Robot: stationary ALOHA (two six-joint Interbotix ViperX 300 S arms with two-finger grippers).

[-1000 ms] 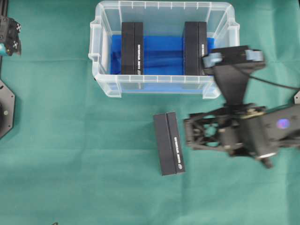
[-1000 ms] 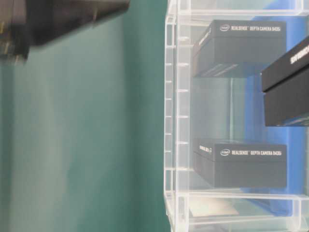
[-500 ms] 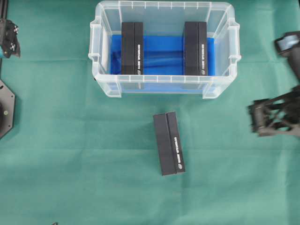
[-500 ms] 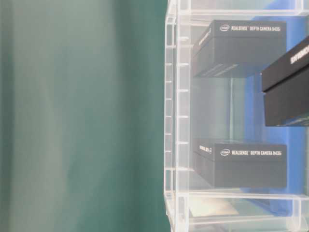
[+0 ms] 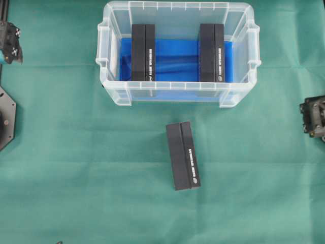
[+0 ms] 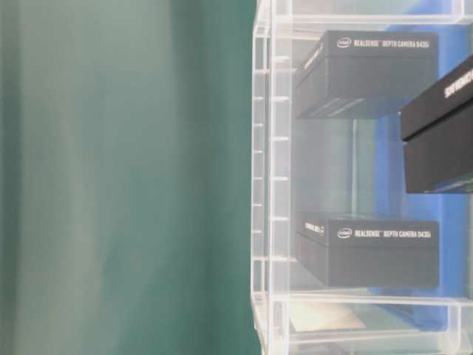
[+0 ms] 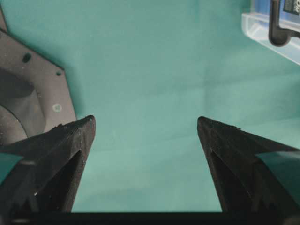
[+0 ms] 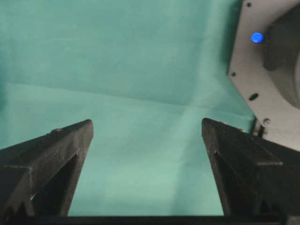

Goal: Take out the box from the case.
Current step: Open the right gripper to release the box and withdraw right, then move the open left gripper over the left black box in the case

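The case (image 5: 177, 87), a clear tub with a blue cloth on its bottom, stands at the top centre. Two black boxes stand on edge inside it, one at the left (image 5: 143, 52) and one at the right (image 5: 212, 52). A third black box (image 5: 183, 155) lies on the green cloth in front of the case, apart from both arms. My left gripper (image 5: 10, 43) sits at the far left edge; its wrist view shows it open (image 7: 146, 124) over bare cloth. My right gripper (image 5: 314, 117) is at the far right edge, also open (image 8: 146, 126) and holding nothing.
Green cloth covers the table. The left arm's grey base plate (image 7: 28, 93) and the right arm's base plate (image 8: 267, 70) lie close to the grippers. The table-level view shows the case wall (image 6: 270, 177) with the boxes behind it.
My right arm has drawn back from beside the box on the cloth to the far right edge. That box stays where it lay. The left arm has not moved.
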